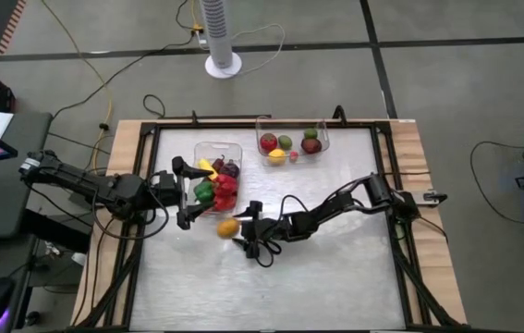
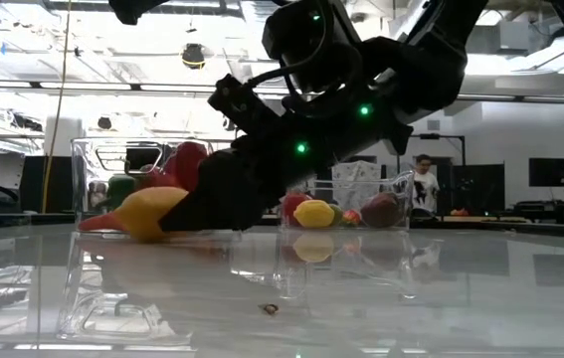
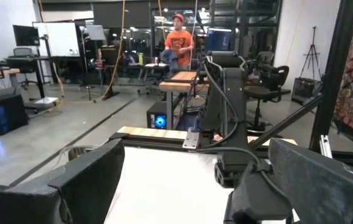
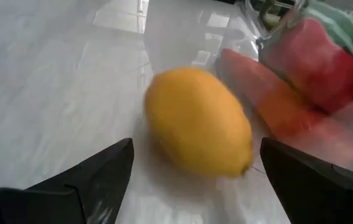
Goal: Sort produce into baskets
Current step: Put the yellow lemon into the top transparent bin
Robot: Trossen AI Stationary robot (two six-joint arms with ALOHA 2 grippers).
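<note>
- The bench [image 1: 335, 277] carried two clear baskets toward its far edge: the left basket [image 1: 236, 148] held red, green, yellow and dark purple pieces, and the right basket [image 1: 324, 139] held round red, green and yellow ones.
- The right arm reached in from the right edge, its pincer [image 1: 243, 233] low over the bench with both fingers spread wide and nothing between them.
- The left pincer [image 1: 186, 192] hung at the left basket's near-left corner, fingers also apart and empty; if it stays there, the two arms could crowd each other over that basket.
- A yellow lemon [image 4: 198, 121] lay loose on the bench, just in front of the left basket's near wall and just ahead of the right pincer's fingers [image 4: 95, 171].
- Being rounded and smooth, the lemon would likely roll or squirt sideways if the fingers closed off-centre.
- A push forward could knock it against the basket wall, with a carrot [image 4: 269, 93] and a red pepper [image 4: 313, 56] showing right behind.
</note>
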